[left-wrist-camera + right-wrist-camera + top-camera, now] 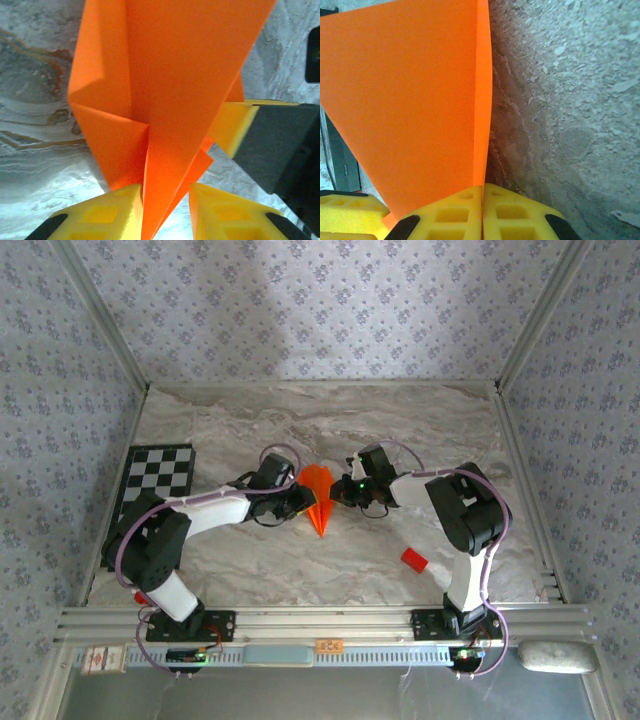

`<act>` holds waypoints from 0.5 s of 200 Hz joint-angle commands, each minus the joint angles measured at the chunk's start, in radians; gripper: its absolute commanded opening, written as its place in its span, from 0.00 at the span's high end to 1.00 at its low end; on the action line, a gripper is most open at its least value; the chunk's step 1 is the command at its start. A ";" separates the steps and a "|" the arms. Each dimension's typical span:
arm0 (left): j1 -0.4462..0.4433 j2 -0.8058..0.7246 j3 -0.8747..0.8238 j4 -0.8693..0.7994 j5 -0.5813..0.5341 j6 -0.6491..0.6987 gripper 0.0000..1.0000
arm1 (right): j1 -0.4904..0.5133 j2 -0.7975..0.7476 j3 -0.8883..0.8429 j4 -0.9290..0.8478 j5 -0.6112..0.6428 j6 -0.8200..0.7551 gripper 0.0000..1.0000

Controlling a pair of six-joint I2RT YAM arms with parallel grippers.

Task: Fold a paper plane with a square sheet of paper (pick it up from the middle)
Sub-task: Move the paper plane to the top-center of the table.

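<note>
Top external: paper plane at mid-bench, nose pointing to 6 o'clock; cannot tell whether it is lifted or lying flat.
Left gripper: at the plane's 9 o'clock side.
Left wrist: left gripper jaws narrow but not closed. The creased plane runs up between them, and a sliver of bench shows beside the paper.
Right gripper: at the plane's 3 o'clock side.
Right wrist: right gripper jaws pressed together, pinching the plane's folded edge.
Red block: 4 o'clock from the plane, well apart.
Checkerboard mat: bench edge, 9 o'clock.
</note>
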 commanded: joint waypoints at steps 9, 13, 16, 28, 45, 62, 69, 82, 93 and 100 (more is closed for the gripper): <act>-0.009 0.021 0.030 0.012 0.032 0.020 0.71 | 0.004 -0.024 0.018 -0.025 0.014 0.004 0.91; -0.010 0.023 0.032 0.014 0.034 0.021 0.71 | 0.004 -0.025 0.018 -0.025 0.013 0.005 0.91; -0.009 0.026 0.033 0.014 0.036 0.022 0.71 | 0.004 -0.025 0.019 -0.026 0.013 0.005 0.91; -0.013 0.039 0.043 0.012 0.047 0.031 0.70 | 0.003 -0.026 0.018 -0.025 0.012 0.005 0.91; -0.027 0.056 0.072 -0.019 0.045 0.057 0.69 | 0.004 -0.030 0.020 -0.024 0.007 0.009 0.91; -0.043 0.075 0.105 -0.078 0.017 0.078 0.68 | 0.005 -0.037 0.020 -0.023 0.003 0.015 0.91; -0.048 0.080 0.117 -0.106 -0.001 0.083 0.67 | 0.005 -0.040 0.020 -0.024 0.002 0.016 0.91; -0.056 0.088 0.135 -0.145 -0.030 0.090 0.67 | 0.005 -0.046 0.021 -0.026 -0.001 0.017 0.91; -0.061 0.093 0.149 -0.171 -0.049 0.097 0.67 | 0.006 -0.053 0.020 -0.032 0.000 0.017 0.91; -0.064 0.096 0.157 -0.187 -0.058 0.103 0.67 | 0.006 -0.055 0.021 -0.037 -0.003 0.017 0.91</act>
